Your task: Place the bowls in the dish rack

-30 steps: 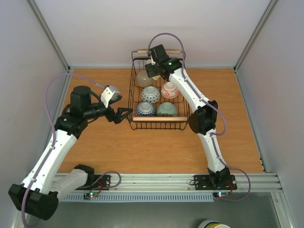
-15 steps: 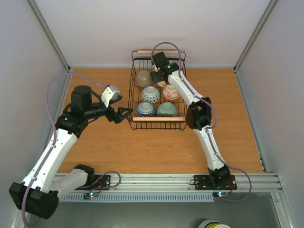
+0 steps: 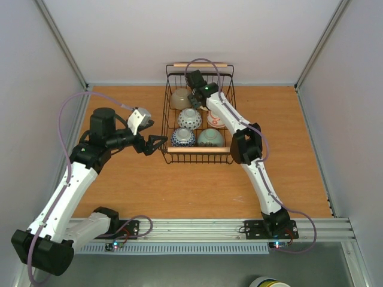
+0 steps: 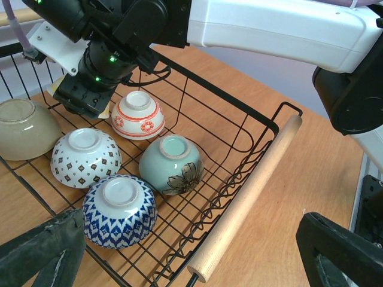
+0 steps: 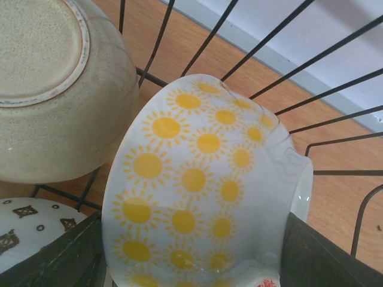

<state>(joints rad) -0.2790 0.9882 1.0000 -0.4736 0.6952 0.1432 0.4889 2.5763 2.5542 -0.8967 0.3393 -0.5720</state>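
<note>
Five bowls (image 4: 85, 156) sit upside down in the dish rack (image 3: 197, 149). A sixth, the sun-patterned bowl (image 5: 197, 191), is tilted at its far end beside the beige bowl (image 5: 54, 89), clamped in the right gripper (image 3: 197, 98). The left gripper (image 3: 160, 142) hovers spread apart just outside the rack's near-left corner

Bright, even light, seemingly from overhead; shadows soft and faint; slight sheen on the sun-patterned bowl (image 5: 197, 197); wrist-view foregrounds blur

Orange-brown wooden table (image 3: 149, 191), black wire dish rack (image 3: 197, 157) standing on its far middle
</note>
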